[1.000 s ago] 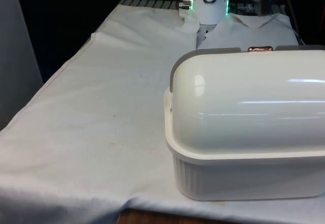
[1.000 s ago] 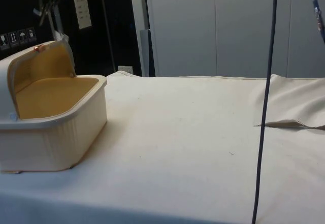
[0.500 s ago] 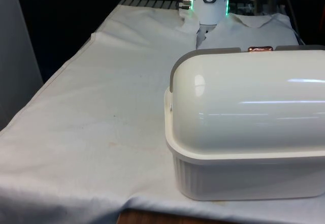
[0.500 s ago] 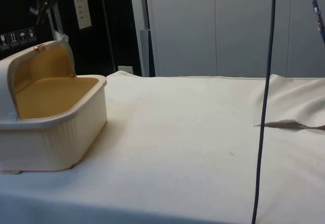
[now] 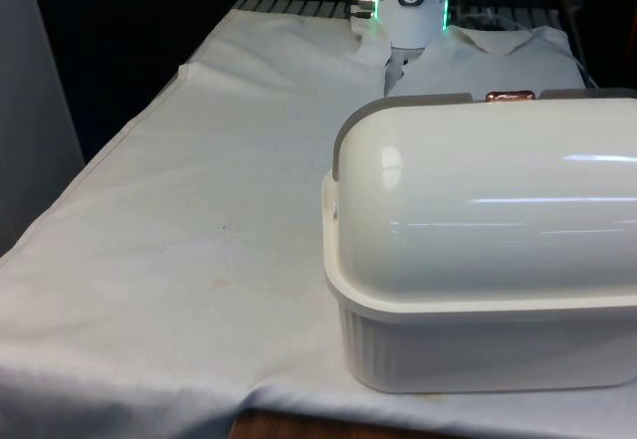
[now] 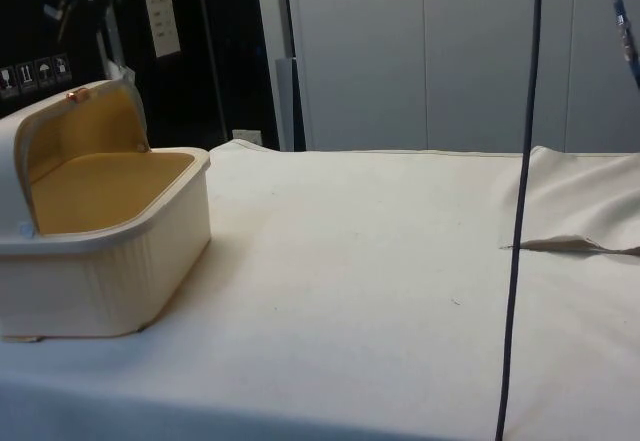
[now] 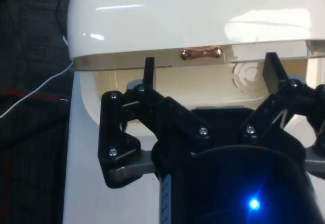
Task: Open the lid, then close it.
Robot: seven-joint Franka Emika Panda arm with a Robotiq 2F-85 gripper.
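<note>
Wrist view: gripper (image 7: 208,76) with its two black fingers (image 7: 149,74) spread wide, nothing between them, hanging free above the open mouth of the bread box. Straight ahead of the fingertips sits the copper handle (image 7: 201,53), a short bar lying crosswise, its long axis running parallel to the line from one fingertip to the other; it is fixed at the edge of the rolled-back lid (image 7: 193,16) and falls between the two fingers but apart from both, no contact. Side view: bread box (image 6: 100,261) at the frame's left, cream ribbed base, lid rolled up and back so the tan interior is exposed; handle at the lid's top edge, upper left. Front view: the box turns its rounded white back to the camera at right of frame, grey lid edge and copper handle just visible along its top, white tablecloth (image 5: 199,210) bare to the left. Judgement: opening looks done, closing not yet begun. The coming move hinges on the handle lying ahead of and slightly above the fingertips; the fingers would need to advance to it and draw the lid forward and down over the opening.
</note>
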